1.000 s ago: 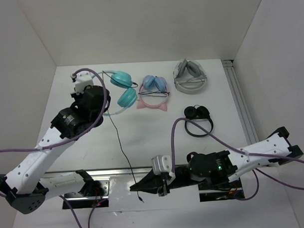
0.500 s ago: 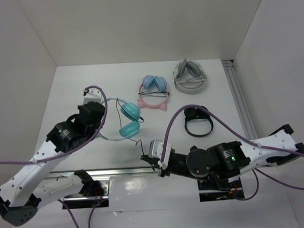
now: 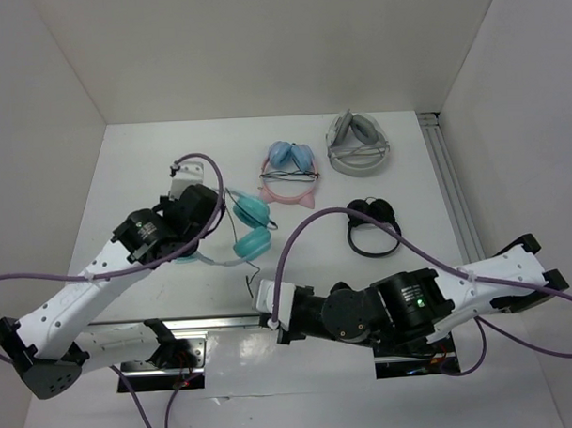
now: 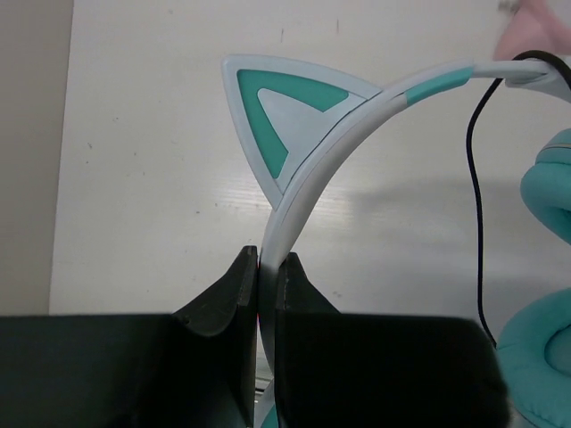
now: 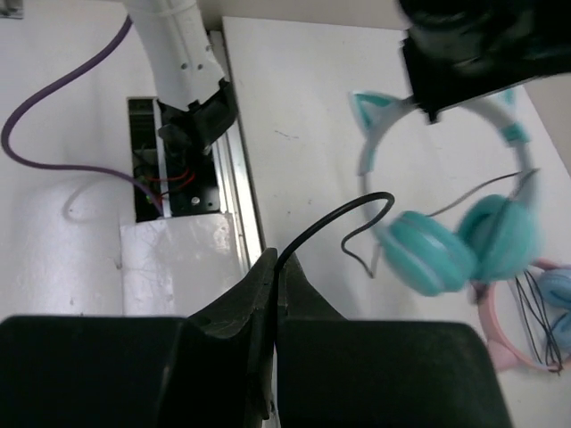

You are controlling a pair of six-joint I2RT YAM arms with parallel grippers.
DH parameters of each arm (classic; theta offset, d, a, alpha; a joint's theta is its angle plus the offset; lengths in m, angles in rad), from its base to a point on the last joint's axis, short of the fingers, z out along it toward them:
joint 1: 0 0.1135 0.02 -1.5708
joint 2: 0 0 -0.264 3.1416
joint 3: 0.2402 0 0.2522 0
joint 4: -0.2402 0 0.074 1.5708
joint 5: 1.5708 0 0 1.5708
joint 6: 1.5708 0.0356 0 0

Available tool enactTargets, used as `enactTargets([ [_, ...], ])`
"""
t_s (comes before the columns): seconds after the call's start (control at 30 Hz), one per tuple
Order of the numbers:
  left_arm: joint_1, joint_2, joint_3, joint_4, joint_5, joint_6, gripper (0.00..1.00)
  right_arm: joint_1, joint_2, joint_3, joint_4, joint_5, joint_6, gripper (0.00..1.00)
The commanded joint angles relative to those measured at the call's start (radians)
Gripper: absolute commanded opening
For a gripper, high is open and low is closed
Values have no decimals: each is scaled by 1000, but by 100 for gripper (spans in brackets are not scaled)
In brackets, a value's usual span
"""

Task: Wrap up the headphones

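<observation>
**Top view.** Headphones (image 3: 250, 228): left of the bench's middle, nearer the near edge than the far.
- Left end effector (image 3: 209, 219) is at their left side.
- Right end effector (image 3: 264, 299) is by the near edge, with the cable (image 3: 252, 281) running down to it.
- Pink pair (image 3: 289, 176) and grey pair (image 3: 359, 146) lie toward the far edge. Black pair (image 3: 373, 225) lies right of the middle.
- Bench (image 3: 143, 163): plain white. Metal rail (image 3: 224, 321) runs along the near edge. White walls (image 3: 262, 55) stand on three sides.

**Left wrist view.** The end effector is closed tight on the pale headband (image 4: 308, 174), just below a cat ear (image 4: 281, 116). Teal cups (image 4: 549, 178) sit at the frame's right.

**Right wrist view.** The end effector is pinched fully shut on the cable. From there the cable rises in one loose loop toward the cups, which are blurred.

**Status.**
- Done: both grips, one on the band and one on the cable.
- Left: the cable already passes over the headband, so the rest of the winding appears outstanding.
</observation>
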Motion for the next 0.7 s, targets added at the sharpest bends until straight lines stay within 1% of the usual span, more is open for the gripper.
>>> enactTargets([
  [0.0,37,8,181,33,-73,-159,0,12,12,11,63,-94,-8,0],
  [0.03,37,24,245,9,-87,-199,0,12,38,11,75,-108,-8,0],
  [0.07,49,36,271,-23,-99,-263,0,12,49,11,75,-133,-8,0],
  [0.17,76,61,318,-24,-87,-317,0,12,78,22,75,-177,-8,0],
  [0.23,98,61,318,17,-76,-330,0,21,92,33,86,-214,-8,0],
  [0.27,109,73,318,18,-76,-345,0,21,92,33,86,-267,-8,0],
  [0.37,118,104,318,31,-125,-345,0,32,101,59,95,-325,-8,0],
  [0.5,138,170,264,31,-139,-356,0,32,89,99,86,-346,-18,0],
  [0.57,138,170,232,41,-139,-366,0,32,78,99,86,-355,-27,0],
  [0.67,138,170,186,50,-118,-357,0,32,69,122,48,-305,-27,0],
])
